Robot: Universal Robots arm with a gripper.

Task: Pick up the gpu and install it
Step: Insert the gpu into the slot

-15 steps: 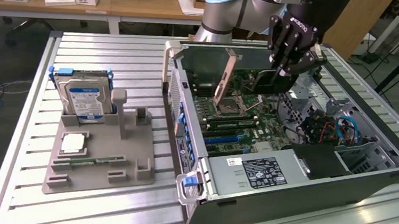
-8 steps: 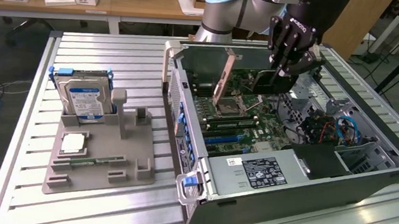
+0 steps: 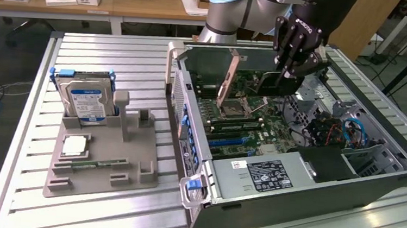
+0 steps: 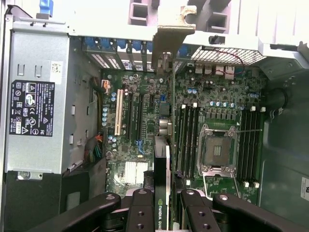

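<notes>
My gripper [image 3: 299,67] hangs over the open computer case [image 3: 188,118], near its back on the exterior view's right, and is shut on the gpu [image 3: 275,82], a thin dark card held on edge above the motherboard [image 3: 250,126]. The wrist view looks down along the gpu [image 4: 162,159] edge-on. Black fingers [image 4: 142,205] clamp it on both sides, near the end away from its bracket. The card's silver bracket [image 4: 172,34] points toward the case's rear slot openings. Below the card lie the expansion slots [image 4: 137,121], and it is still clear of them.
Inside the case are the power supply [image 3: 268,173], memory slots [image 4: 188,140], the CPU socket [image 4: 217,150] and cables [image 3: 340,130]. On the exterior view's left a grey holder [image 3: 105,166] carries a blue-labelled hard drive [image 3: 84,100] and a green memory stick [image 3: 97,164], all on a slatted metal table [image 3: 106,52].
</notes>
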